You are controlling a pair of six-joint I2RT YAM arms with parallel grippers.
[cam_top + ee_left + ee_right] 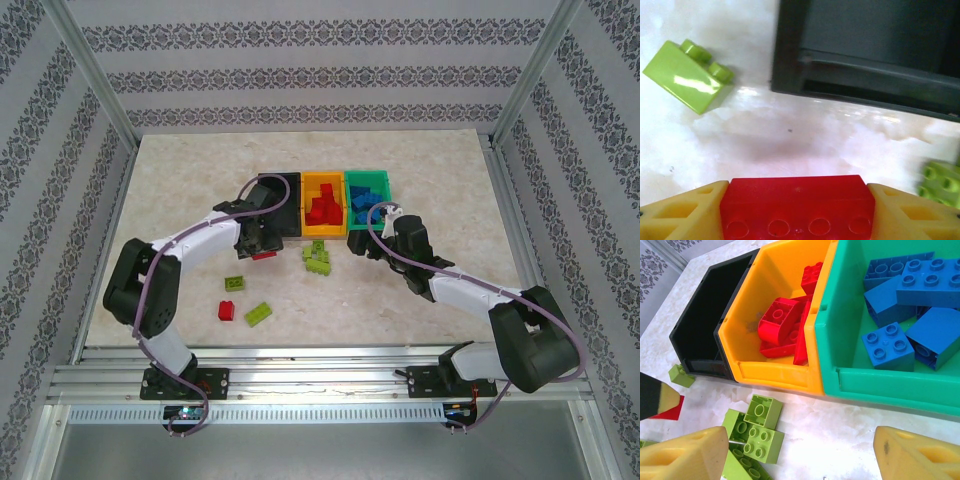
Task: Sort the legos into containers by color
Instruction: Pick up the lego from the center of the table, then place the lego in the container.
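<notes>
My left gripper (795, 210) is shut on a red lego (795, 205), just in front of the black container (870, 50); from above the gripper (262, 250) sits by that container's near-left corner. The right gripper (805, 455) hangs open over bare table in front of the green container (890, 385), nothing between its fingers (685, 455). Blue legos (910, 295) lie in the green container and red legos (780, 325) in the orange-yellow container (775, 372). A cluster of lime legos (752, 432) lies on the table by the right gripper's left finger.
Loose on the table near the left arm are a lime lego (235, 283), a red lego (227, 311) and another lime lego (258, 314). One lime lego (687, 77) rests left of the black container. The three containers stand side by side mid-table.
</notes>
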